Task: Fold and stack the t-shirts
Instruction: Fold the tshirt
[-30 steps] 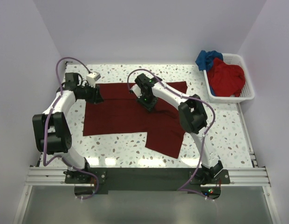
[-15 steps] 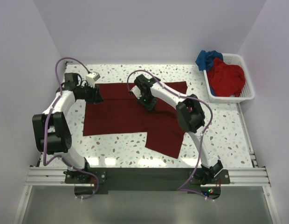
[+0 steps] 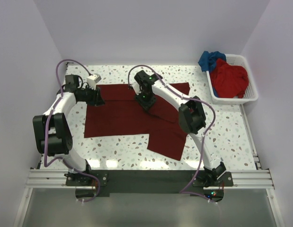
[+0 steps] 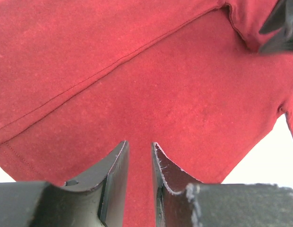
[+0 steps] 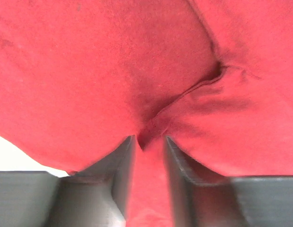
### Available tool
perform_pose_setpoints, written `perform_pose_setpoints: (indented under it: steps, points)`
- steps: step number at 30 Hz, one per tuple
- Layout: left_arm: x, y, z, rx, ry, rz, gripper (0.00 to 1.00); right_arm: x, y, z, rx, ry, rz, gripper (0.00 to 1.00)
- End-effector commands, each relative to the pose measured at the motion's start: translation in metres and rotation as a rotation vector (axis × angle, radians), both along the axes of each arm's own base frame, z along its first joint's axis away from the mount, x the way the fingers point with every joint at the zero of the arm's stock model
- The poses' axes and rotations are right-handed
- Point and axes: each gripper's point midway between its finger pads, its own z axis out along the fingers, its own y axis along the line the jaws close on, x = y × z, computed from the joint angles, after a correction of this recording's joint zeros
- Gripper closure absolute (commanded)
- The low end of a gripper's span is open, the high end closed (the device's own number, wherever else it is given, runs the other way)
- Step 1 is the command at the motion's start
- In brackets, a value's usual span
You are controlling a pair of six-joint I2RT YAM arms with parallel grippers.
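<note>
Top external: maroon shirt point(image 3: 118, 118) lies spread on the worktop point(image 3: 123, 152), with a flap at its near right reaching toward the arm bases. The red shirt point(image 3: 229, 79) and blue shirt point(image 3: 209, 59) sit heaped in the basket point(image 3: 236, 100) at the far right, well apart from both arms.
Right wrist: right claw point(image 5: 147, 139) is part open over a small pucker of the maroon shirt, about the middle of its far half. A crease runs off to the right from the pucker.
Left wrist: left claw point(image 4: 139, 146) sits at the shirt's far-left edge, jaws close together with cloth showing in the slit. The cloth there lies flat with no pucker, so I cannot tell whether it grips anything.
Risk, thin pinch: the right claw has no hold yet, and could catch one layer only. A quick lift could let it slip out, or raise the top layer and leave the rest flat.
Risk, uneven pull: if the left claw has no cloth, only one side will travel when I draw the fold. The shirt would then twist rather than fold square.
Risk, drag: pulling low across the worktop could bunch the near flap and shift the whole shirt.
Change: against the frame a second back, the right claw has gone a little farther and leftward over the cloth. The left claw, the shirt's outline and the basket load look the same.
</note>
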Motion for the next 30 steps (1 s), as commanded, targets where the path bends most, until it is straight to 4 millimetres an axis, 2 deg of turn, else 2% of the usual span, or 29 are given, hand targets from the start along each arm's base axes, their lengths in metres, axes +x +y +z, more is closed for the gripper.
perform_pose_setpoints:
  steps: [1,3,6,7,9,10,11,12,13,14,15,16,17,18,19,20,21,24,29,30]
  points:
    - [0.006,0.002,0.006,-0.014,-0.035,-0.007,0.69,-0.008,0.004,0.002,0.012,0.040,-0.015,0.55]
    - [0.006,0.003,0.005,-0.011,-0.034,-0.010,0.69,-0.012,-0.001,0.007,0.005,0.041,0.000,0.47]
    - [0.004,0.005,0.007,-0.006,-0.037,-0.019,0.69,-0.017,-0.011,0.011,-0.004,0.045,0.019,0.47]
    - [0.002,0.007,0.008,-0.006,-0.034,-0.019,0.69,-0.015,-0.016,0.025,0.013,0.023,0.017,0.47]
    - [-0.001,0.010,0.011,0.011,-0.050,-0.042,0.69,-0.023,-0.029,0.028,0.011,0.040,0.044,0.47]
    - [-0.007,0.012,0.010,0.025,-0.050,-0.077,0.69,-0.021,-0.040,0.045,0.029,0.021,0.041,0.48]
    - [-0.012,0.015,0.011,0.036,-0.053,-0.099,0.69,-0.022,-0.050,0.051,0.029,0.010,0.074,0.50]
    - [-0.017,0.017,0.011,0.048,-0.055,-0.122,0.69,-0.033,-0.065,0.045,0.014,0.049,0.090,0.51]
    - [-0.030,0.021,0.010,0.051,-0.025,-0.139,0.69,-0.033,-0.084,0.064,0.031,0.015,0.087,0.51]
    - [-0.035,0.025,0.009,0.090,-0.057,-0.199,0.69,-0.034,-0.099,0.066,0.021,0.001,0.129,0.52]
    - [-0.043,0.027,0.008,0.105,-0.056,-0.232,0.69,-0.050,-0.116,0.054,-0.003,0.050,0.149,0.52]
    - [-0.058,0.030,0.006,0.103,-0.016,-0.253,0.69,-0.054,-0.131,0.057,-0.015,0.043,0.168,0.52]
    - [-0.064,0.034,0.003,0.135,-0.038,-0.311,0.69,-0.057,-0.148,0.070,-0.025,-0.001,0.211,0.52]
    - [-0.070,0.035,0.003,0.141,-0.034,-0.334,0.69,-0.074,-0.163,0.059,-0.062,0.034,0.245,0.53]
    - [-0.085,0.037,-0.001,0.128,0.005,-0.349,0.68,-0.081,-0.174,0.059,-0.099,0.024,0.271,0.54]
    - [-0.091,0.038,-0.003,0.144,-0.012,-0.399,0.68,-0.087,-0.180,0.070,-0.101,-0.029,0.321,0.54]
    - [-0.099,0.037,-0.006,0.139,-0.001,-0.414,0.67,-0.104,-0.188,0.059,-0.114,0.007,0.340,0.54]
    - [-0.116,0.037,-0.013,0.172,-0.007,-0.447,0.66,-0.122,-0.197,0.051,-0.120,-0.009,0.369,0.55]
    - [-0.129,0.041,-0.026,0.254,-0.060,-0.498,0.65,-0.125,-0.200,0.024,-0.176,-0.044,0.402,0.59]
    - [-0.131,0.042,-0.027,0.266,-0.068,-0.505,0.65,-0.132,-0.203,0.014,-0.190,-0.025,0.410,0.59]
